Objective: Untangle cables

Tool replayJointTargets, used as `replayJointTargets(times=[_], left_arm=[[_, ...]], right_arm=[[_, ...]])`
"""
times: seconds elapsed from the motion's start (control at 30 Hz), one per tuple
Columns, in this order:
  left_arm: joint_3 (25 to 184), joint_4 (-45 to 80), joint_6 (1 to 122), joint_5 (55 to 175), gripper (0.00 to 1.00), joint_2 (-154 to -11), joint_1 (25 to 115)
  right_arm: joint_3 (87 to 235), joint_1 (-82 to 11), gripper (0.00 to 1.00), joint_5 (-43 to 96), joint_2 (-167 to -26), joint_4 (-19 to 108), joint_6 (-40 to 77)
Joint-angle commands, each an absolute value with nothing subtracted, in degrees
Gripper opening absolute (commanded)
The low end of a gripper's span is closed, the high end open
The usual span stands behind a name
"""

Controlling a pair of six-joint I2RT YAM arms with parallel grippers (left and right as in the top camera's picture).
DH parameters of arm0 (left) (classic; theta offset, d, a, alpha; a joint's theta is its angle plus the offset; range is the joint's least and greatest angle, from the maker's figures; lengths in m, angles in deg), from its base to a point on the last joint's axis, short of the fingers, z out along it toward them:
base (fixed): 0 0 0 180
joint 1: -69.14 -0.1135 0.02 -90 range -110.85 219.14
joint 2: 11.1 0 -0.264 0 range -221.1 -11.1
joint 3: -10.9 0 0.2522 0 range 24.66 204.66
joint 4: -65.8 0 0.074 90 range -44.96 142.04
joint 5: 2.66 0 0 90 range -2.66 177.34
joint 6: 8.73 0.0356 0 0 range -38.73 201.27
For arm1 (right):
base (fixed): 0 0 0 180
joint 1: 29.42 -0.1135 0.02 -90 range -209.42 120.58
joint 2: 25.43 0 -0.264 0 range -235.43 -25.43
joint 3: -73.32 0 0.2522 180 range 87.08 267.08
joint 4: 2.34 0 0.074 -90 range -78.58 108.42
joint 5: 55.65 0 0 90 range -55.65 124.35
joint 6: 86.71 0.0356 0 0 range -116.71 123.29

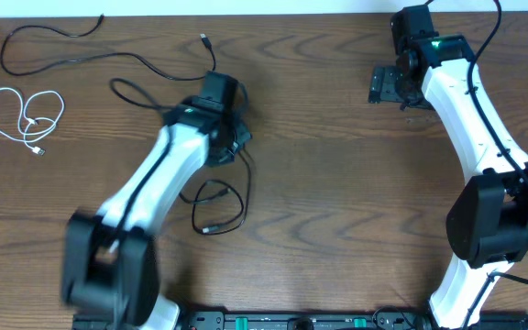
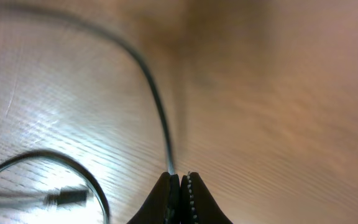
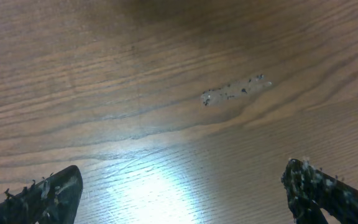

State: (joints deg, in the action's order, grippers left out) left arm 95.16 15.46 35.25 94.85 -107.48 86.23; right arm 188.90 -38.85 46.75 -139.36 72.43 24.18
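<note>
Left claw pinched shut on the thin black cable running from its tips; right claw gapes wide

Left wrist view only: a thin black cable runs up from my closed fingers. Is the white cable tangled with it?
Observer: No. The thin white cable lies in its own loops at the left side of the wooden table, apart from the thin black cable pinched in the left gripper.
Operator: And the right gripper?
Observer: The right gripper is open over bare wood, holding nothing.
Operator: Any loose black end nearby?
Observer: A black cable loop ending in a small plug lies between the left gripper and its arm's base.
</note>
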Motion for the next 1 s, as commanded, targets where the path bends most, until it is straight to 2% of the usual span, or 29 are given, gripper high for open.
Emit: replayJointTargets(times=[0.0, 0.2, 0.43, 0.47, 0.53, 0.7, 0.8, 0.87, 0.9, 0.97], left_arm=[[95.88, 15.11, 40.72, 98.32, 0.07, -99.52, 86.27], [95.88, 14.78, 41.2, 102.35, 0.08, -92.85, 86.27], [95.7, 8.6, 41.2, 97.65, 0.1, -93.1, 86.27], [95.62, 7.48, 41.22, 96.88, 0.16, -93.55, 86.27], [95.44, 5.91, 41.18, 95.37, 0.22, -94.67, 86.2], [95.44, 3.79, 35.3, 94.15, 0.38, -95.7, 82.55], [95.44, 0.99, 32.19, 94.13, 0.61, -95.65, 76.24], [95.44, -0.8, 32.04, 94.13, 0.76, -95.67, 72.7], [95.44, -2.07, 32.06, 94.13, 0.79, -95.67, 70.51], [95.38, -4.6, 32.06, 94.11, 0.8, -95.67, 66.42]], right_arm=[[188.57, -38.89, 0.99, 47.3, -139.01, 72.5, 25.12], [188.57, -38.89, 0.99, 47.3, -139.01, 72.5, 25.14], [188.57, -38.89, 0.99, 47.3, -139.01, 72.5, 25.14], [188.57, -38.89, 0.99, 47.3, -139.01, 72.5, 25.12], [188.57, -38.89, 0.99, 46.77, -139.01, 72.5, 25.14], [188.57, -38.89, 0.99, 30.82, -139.01, 72.93, 25.14], [188.57, -39.0, 0.99, 11.34, -138.99, 72.8, 24.83], [188.53, -39.92, 0.99, 0.96, -139.06, 70.9, 20.48], [188.53, -41.12, 0.99, -2.82, -139.08, 69.68, 17.18], [188.53, -44.27, 0.99, -1.34, -139.08, 68.26, 15.87]])
